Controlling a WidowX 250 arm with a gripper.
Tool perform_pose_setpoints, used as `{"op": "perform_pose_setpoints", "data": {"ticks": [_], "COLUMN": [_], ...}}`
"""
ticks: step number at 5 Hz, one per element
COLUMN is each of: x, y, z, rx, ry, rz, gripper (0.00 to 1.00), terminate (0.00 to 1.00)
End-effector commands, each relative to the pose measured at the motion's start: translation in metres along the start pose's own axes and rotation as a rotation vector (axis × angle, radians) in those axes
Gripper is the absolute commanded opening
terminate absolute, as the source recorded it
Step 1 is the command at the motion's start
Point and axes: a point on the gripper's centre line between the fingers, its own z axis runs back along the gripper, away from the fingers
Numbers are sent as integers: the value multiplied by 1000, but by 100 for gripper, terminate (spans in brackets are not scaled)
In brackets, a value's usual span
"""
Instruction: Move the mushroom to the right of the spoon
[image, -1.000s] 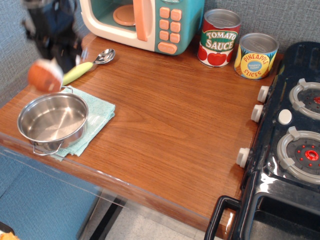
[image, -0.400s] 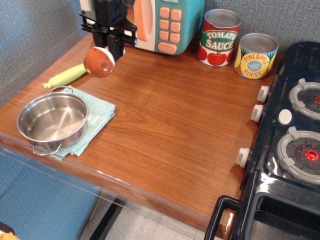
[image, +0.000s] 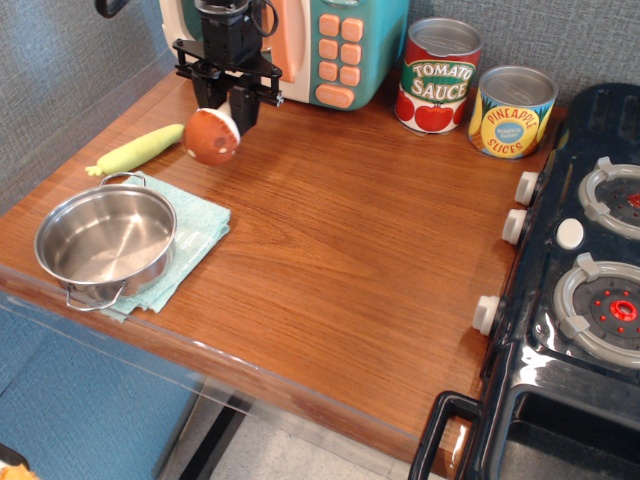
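Nearest, a steel pot (image: 105, 243) sat on a folded teal cloth (image: 196, 232) at the front left of the wooden counter (image: 350, 250). Beyond it, the spoon (image: 138, 150) lay with only its yellow-green handle showing, its far end hidden behind the mushroom (image: 211, 136). That mushroom was at the handle's right end, tilted cap toward the camera, with its white stem clamped between the black gripper (image: 228, 102) fingers. Whether it touched the counter could not be told. Farther back stood a toy microwave (image: 330, 45), a tomato sauce can (image: 438, 76) and a pineapple can (image: 511, 112); a black stove (image: 590, 270) lined the right edge.
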Motion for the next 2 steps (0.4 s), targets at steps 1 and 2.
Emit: {"op": "perform_pose_setpoints", "data": {"ticks": [1,2], "x": [6,-2], "y": [7,7], "z": [32,50], "rx": [10,16], "ry": [-61,-103], "rz": [-1,-21], "gripper": [100,100], "terminate": [0,0]}}
